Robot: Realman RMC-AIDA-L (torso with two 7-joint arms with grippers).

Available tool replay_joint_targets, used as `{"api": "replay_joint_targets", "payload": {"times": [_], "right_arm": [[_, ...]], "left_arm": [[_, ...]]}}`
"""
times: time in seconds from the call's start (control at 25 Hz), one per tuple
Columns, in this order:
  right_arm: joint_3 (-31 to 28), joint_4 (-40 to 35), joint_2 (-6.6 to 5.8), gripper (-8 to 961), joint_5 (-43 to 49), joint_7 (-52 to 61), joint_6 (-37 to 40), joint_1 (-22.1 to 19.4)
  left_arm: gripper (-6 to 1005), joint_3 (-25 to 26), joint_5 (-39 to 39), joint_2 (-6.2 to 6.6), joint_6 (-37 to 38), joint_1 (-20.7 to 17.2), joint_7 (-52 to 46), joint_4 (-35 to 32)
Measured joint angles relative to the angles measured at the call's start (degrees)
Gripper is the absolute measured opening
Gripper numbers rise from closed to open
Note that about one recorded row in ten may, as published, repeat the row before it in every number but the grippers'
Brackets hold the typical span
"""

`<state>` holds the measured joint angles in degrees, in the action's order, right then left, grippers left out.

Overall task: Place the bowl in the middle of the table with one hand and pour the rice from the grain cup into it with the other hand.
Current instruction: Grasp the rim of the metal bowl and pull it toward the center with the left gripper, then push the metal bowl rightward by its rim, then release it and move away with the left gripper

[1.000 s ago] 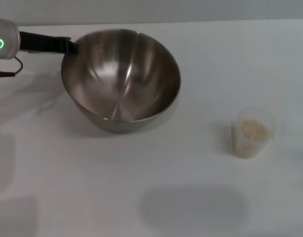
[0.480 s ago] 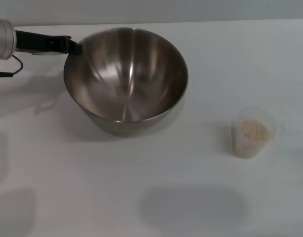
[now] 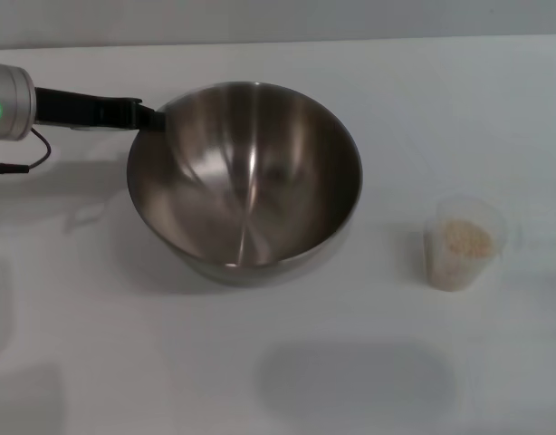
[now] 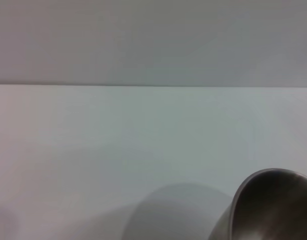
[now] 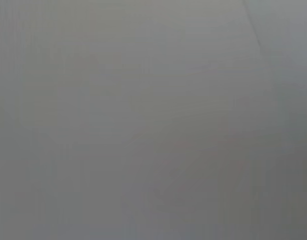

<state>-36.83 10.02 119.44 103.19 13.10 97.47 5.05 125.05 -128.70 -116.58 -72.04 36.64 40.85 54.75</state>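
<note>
The big steel bowl (image 3: pixel 246 181) sits tilted near the middle of the white table (image 3: pixel 260 362). My left gripper (image 3: pixel 149 116) reaches in from the left and is shut on the bowl's far-left rim. A part of the bowl (image 4: pixel 271 205) shows in the left wrist view. The clear grain cup (image 3: pixel 464 242) stands upright to the right of the bowl, apart from it, with rice (image 3: pixel 465 237) inside. My right gripper is out of view; its wrist view shows only plain grey.
A thin cable (image 3: pixel 24 163) hangs under the left arm's silver wrist (image 3: pixel 8 100) with its green ring. A soft shadow (image 3: pixel 355 376) lies on the table in front of the bowl.
The left gripper has carried the bowl toward the right and nearer to me, closer to the table's middle. The cup has stayed put.
</note>
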Motion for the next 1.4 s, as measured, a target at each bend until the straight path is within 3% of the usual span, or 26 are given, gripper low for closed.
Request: {"api": "replay_joint_targets", "payload": {"times": [0.32, 1.0, 1.4], "right_arm": [[0.06, -0.07, 0.00, 788, 0.00, 0.00, 0.00, -0.04], [0.67, 0.10, 0.09, 787, 0.00, 0.00, 0.00, 0.38], [0.71, 0.25, 0.06, 787, 0.00, 0.00, 0.52, 0.39]], "left_arm": [[39, -2.11, 0.57, -1.73, -1.30, -3.08, 0.19, 3.74], [38, -7.40, 2.89, -1.89, 0.97, -5.44, 2.31, 3.15], [40, -7.58, 5.80, -1.64, 0.48, -5.75, 4.06, 3.09]]}}
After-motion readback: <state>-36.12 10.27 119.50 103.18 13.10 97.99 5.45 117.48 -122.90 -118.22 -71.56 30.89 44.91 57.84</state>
